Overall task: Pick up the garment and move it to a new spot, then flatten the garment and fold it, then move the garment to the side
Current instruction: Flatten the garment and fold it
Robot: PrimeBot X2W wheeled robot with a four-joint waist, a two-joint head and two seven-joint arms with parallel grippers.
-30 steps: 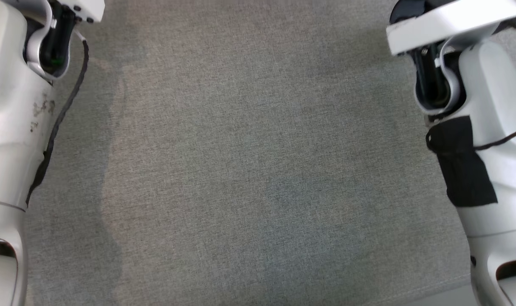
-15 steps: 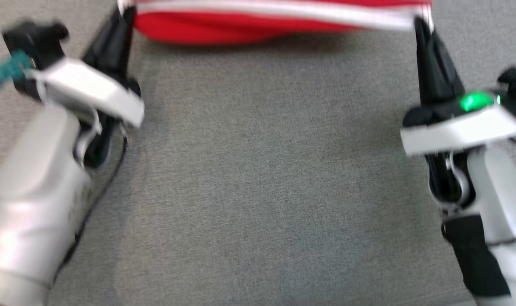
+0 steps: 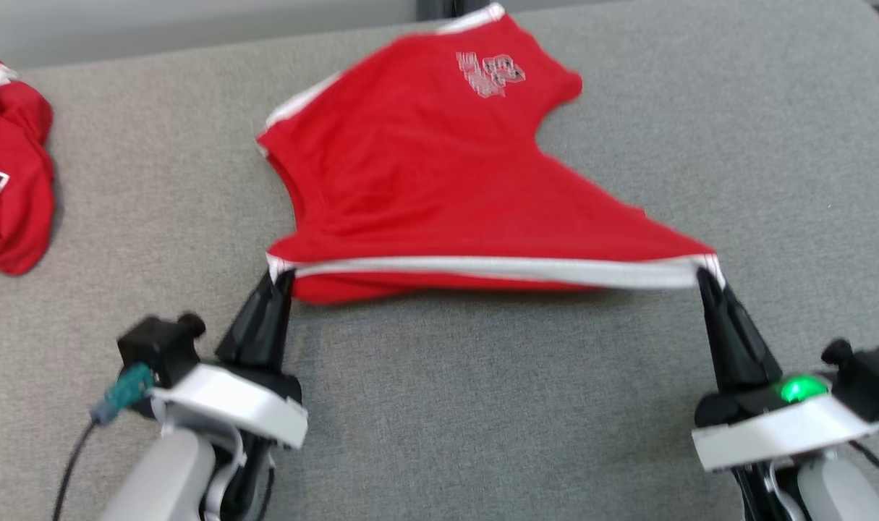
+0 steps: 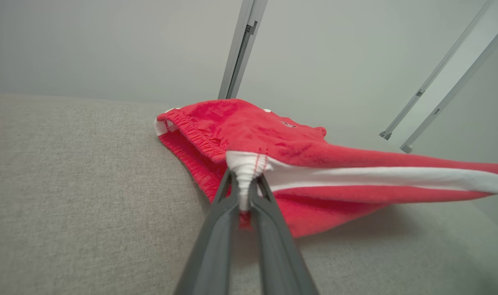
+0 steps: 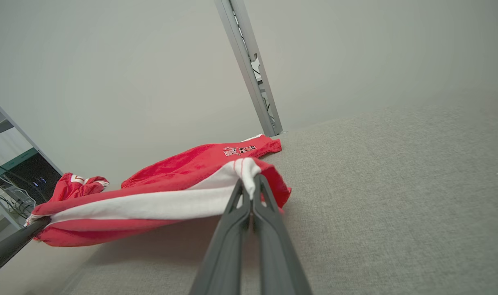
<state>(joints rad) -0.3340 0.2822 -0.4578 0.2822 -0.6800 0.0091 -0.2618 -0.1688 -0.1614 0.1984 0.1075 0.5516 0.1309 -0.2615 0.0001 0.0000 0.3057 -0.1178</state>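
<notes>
1. The garment [image 3: 425, 188], red with white trim, is held at both ends of its white-banded edge. The left jaws are pinched shut on the left corner and the right jaws on the right corner.
2. That edge is stretched across, left to right, between the jaws, just above the grey surface [image 3: 482, 405].
3. The rest lies ahead on the surface, its printed end pointed away from the robot.
4. Neither arm is nearer, so an even pull is judged necessary.
</notes>
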